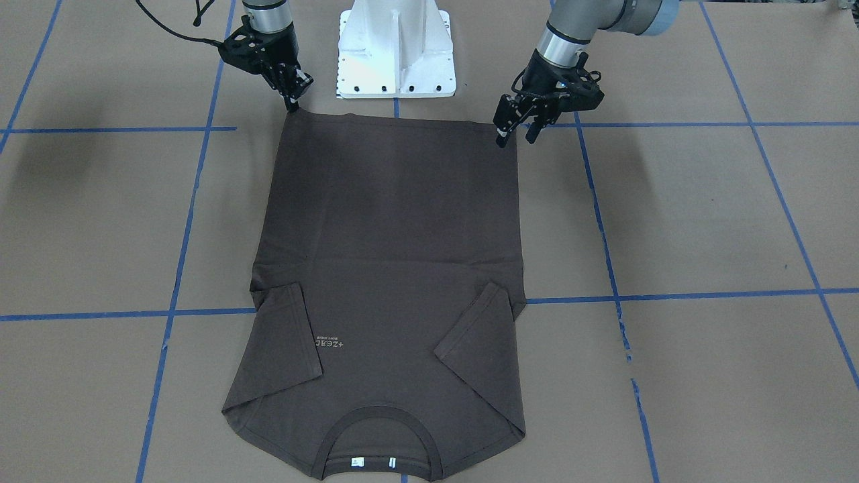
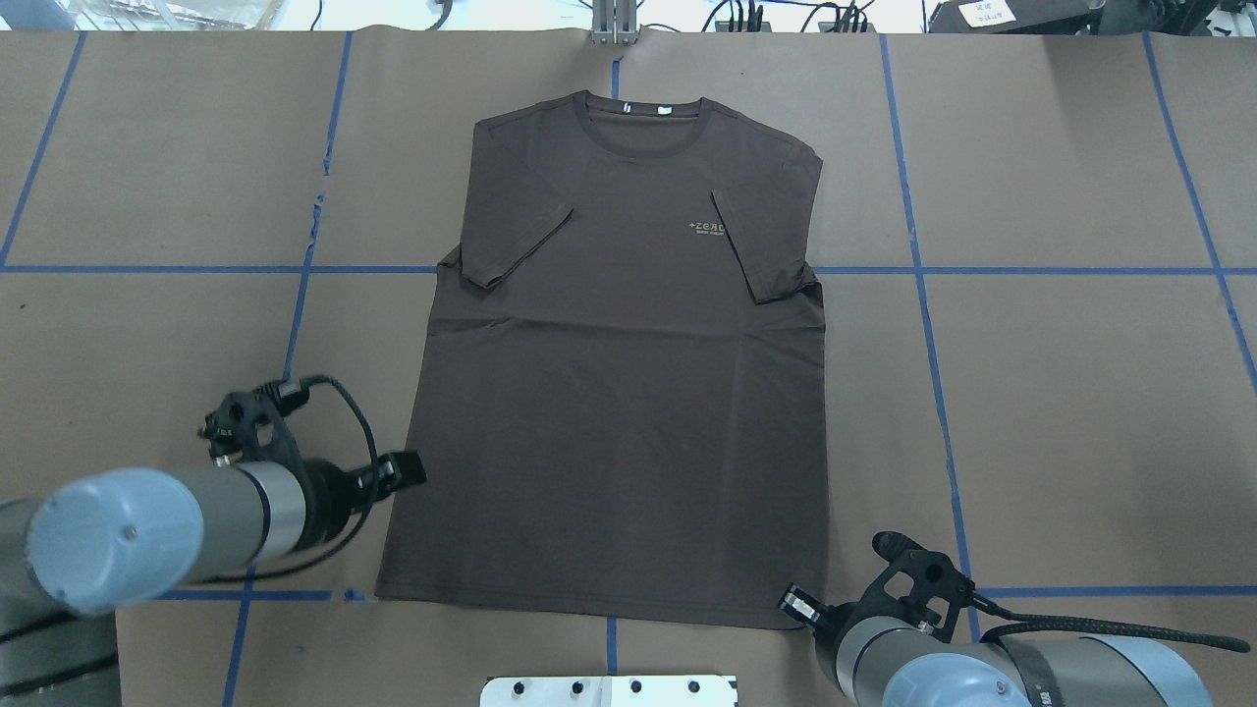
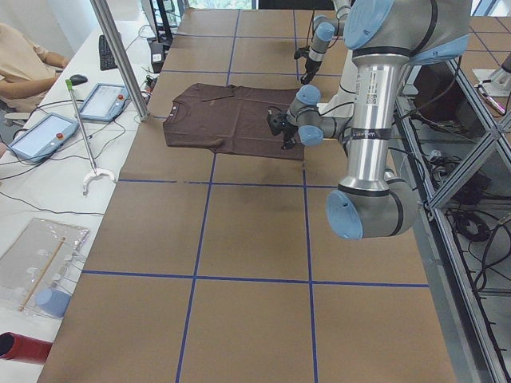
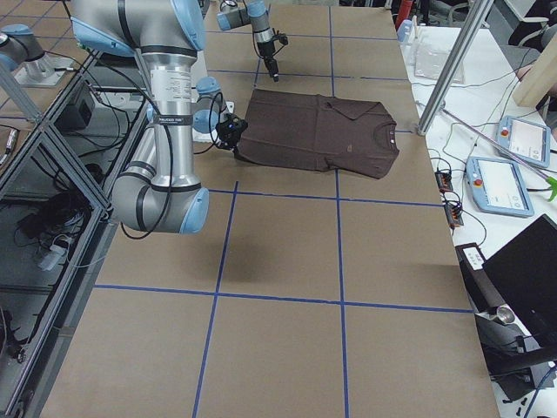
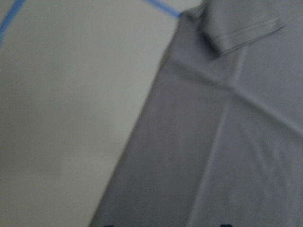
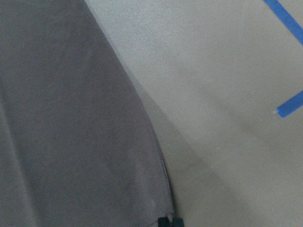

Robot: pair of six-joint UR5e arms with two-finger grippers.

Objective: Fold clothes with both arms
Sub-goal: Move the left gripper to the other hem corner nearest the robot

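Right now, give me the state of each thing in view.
T-shirt: flat, front up, both sleeves folded inward.
Left gripper: open, at one hem corner, not gripping.
Right gripper: shut on the other hem corner.

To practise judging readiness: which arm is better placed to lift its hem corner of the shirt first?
Right. The right gripper has its tips together on the shirt's hem corner, apparently pinching it. The left gripper is open beside its corner, gripping nothing.
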